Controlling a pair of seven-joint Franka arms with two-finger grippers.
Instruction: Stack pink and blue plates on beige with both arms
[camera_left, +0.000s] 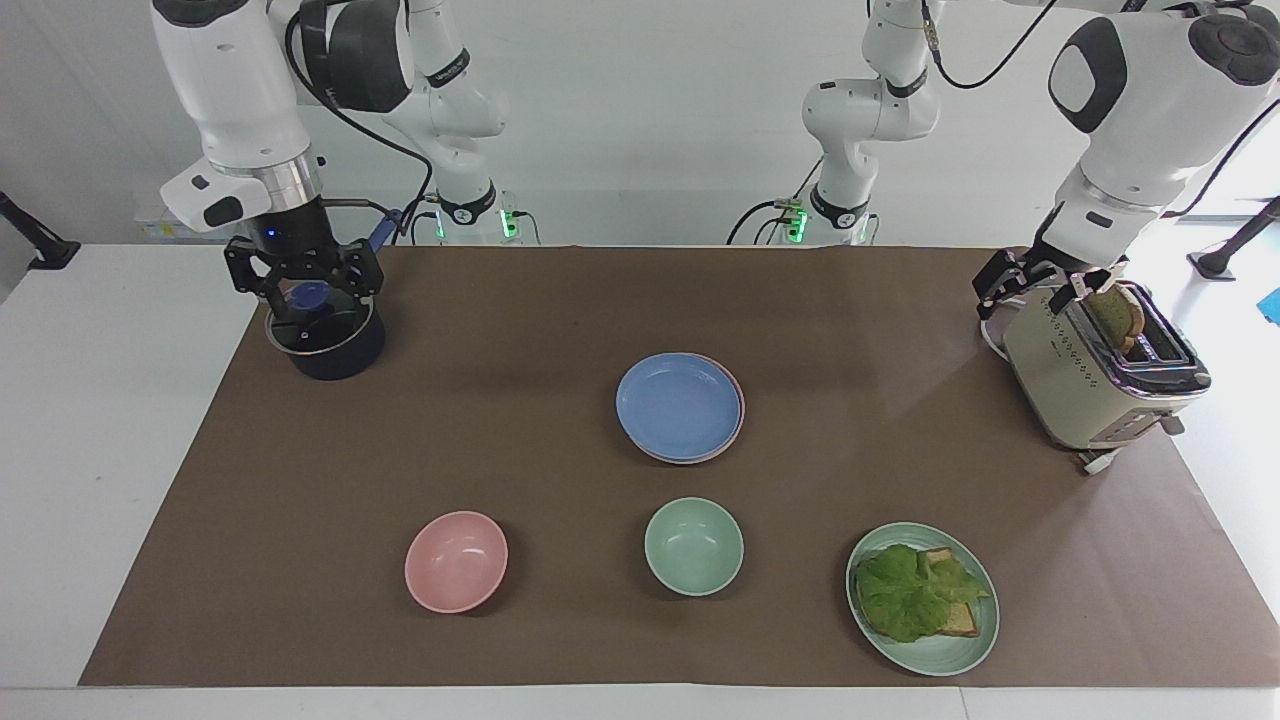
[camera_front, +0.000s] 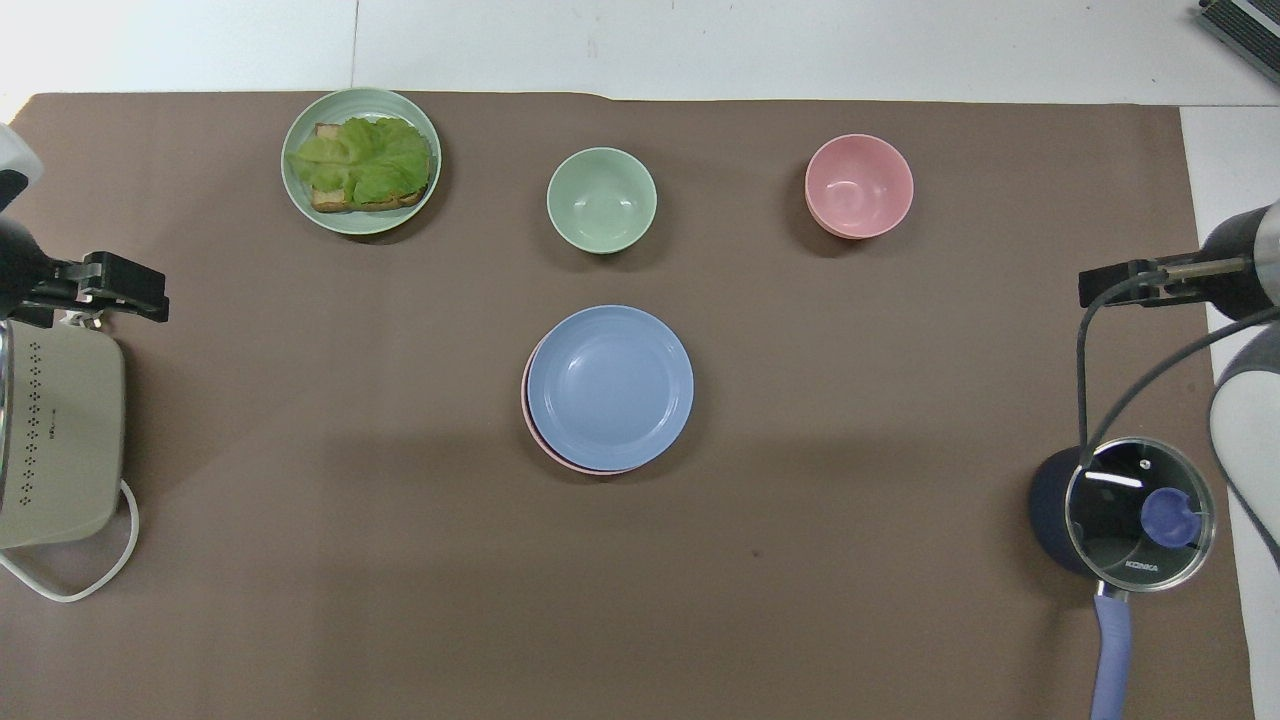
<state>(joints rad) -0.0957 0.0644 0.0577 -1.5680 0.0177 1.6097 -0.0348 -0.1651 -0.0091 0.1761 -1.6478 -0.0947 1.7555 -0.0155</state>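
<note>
The blue plate (camera_left: 678, 405) (camera_front: 610, 387) lies on the pink plate (camera_left: 742, 400) (camera_front: 525, 400) in the middle of the brown mat, and only a sliver of pink rim shows. The beige plate is hidden. No gripper touches the stack. My right gripper (camera_left: 305, 295) (camera_front: 1110, 285) hangs open and empty high above the mat near the dark lidded pot (camera_left: 325, 345) at the right arm's end of the table. My left gripper (camera_left: 1035, 280) (camera_front: 110, 290) waits open over the toaster (camera_left: 1095, 375) at the left arm's end.
Farther from the robots than the stack sit a pink bowl (camera_left: 455, 560) (camera_front: 858, 185), a green bowl (camera_left: 693, 545) (camera_front: 601, 198) and a green plate (camera_left: 940, 660) (camera_front: 420, 205) with lettuce and toast. A slice of bread stands in the toaster (camera_front: 55, 430).
</note>
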